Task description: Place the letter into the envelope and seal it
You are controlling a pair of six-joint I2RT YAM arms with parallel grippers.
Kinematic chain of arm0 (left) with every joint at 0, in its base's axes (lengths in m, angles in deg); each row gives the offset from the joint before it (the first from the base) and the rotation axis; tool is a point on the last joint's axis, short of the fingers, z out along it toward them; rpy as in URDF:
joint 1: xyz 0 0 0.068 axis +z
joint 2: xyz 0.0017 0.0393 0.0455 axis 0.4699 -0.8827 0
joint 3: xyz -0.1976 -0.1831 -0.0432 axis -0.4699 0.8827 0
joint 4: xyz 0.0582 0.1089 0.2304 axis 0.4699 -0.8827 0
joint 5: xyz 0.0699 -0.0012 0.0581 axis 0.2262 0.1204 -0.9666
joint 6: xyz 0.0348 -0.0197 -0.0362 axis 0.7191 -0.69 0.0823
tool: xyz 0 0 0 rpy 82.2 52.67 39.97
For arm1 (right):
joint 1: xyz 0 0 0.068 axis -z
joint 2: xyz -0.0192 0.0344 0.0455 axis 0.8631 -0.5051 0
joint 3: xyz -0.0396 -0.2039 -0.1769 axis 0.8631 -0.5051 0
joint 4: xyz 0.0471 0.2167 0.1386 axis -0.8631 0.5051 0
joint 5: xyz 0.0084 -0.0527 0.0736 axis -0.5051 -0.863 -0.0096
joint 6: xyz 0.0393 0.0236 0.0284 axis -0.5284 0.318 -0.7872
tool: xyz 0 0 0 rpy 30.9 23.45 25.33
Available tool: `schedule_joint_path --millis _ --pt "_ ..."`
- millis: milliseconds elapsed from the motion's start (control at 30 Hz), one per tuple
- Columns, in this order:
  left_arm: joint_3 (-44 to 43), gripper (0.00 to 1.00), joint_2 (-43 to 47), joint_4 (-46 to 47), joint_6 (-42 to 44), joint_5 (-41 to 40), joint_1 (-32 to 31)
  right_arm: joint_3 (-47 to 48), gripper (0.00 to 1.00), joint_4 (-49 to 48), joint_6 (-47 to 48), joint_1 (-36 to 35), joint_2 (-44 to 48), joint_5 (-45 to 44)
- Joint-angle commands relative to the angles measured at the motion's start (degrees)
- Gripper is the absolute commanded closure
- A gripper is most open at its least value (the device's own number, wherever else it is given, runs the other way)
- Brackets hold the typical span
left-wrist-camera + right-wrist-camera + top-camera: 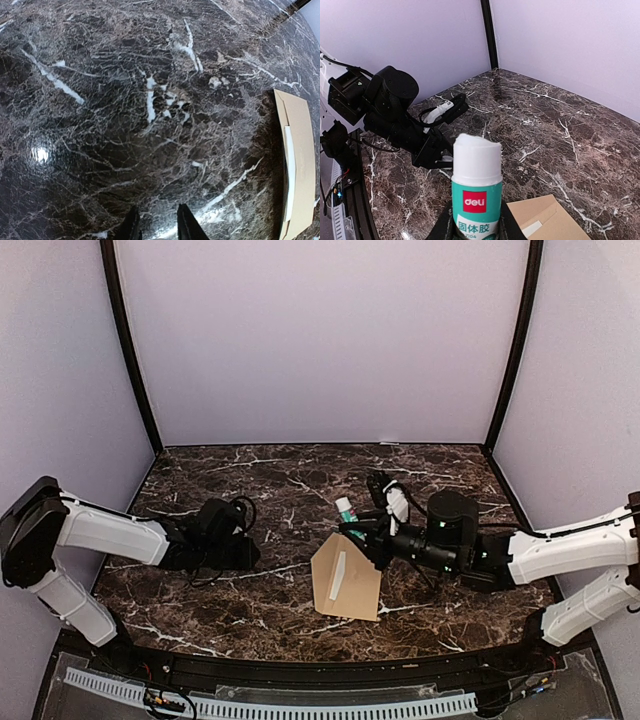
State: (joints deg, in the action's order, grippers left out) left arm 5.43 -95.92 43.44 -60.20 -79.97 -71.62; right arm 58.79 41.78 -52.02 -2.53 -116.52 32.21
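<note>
The brown envelope [347, 580] lies flat on the marble table near the front centre, with a pale strip showing on it. It also shows at the right edge of the left wrist view [298, 160] and at the bottom of the right wrist view [555, 220]. The cream bordered letter is not visible as a separate sheet. My right gripper [358, 530] is shut on a teal and white glue stick [476, 185], holding it upright high over the table near the envelope's far edge. My left gripper [157, 227] is open and empty, low over bare marble to the left of the envelope.
The dark marble table [270, 480] is walled by lilac panels at the back and both sides. My left arm [395, 110] lies low on the left side of the table. A cable tray [270, 705] runs along the front edge.
</note>
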Motion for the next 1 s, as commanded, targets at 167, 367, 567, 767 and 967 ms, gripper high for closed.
schedule_joint_path --millis 167,367,567,767,967 --pt "2.61 0.64 -2.59 3.26 -1.48 -0.47 0.15 -2.35 1.0 -2.06 1.44 -0.26 3.27 -2.72" --pt "2.11 0.55 -2.28 3.16 -1.27 -0.68 0.1 -4.43 1.0 -3.54 2.16 -0.24 4.68 -2.94" --pt "0.38 0.41 5.31 3.8 4.0 0.27 -0.2 -6.69 1.0 -7.49 4.77 -0.19 6.23 -2.05" --pt "0.19 0.37 15.7 10.34 11.54 6.82 -1.66 -6.74 1.0 -9.21 6.79 -0.04 8.02 0.4" --pt "-0.35 0.33 20.96 19.08 20.05 19.73 -5.09 -6.48 1.0 -11.64 4.78 0.12 9.67 3.84"
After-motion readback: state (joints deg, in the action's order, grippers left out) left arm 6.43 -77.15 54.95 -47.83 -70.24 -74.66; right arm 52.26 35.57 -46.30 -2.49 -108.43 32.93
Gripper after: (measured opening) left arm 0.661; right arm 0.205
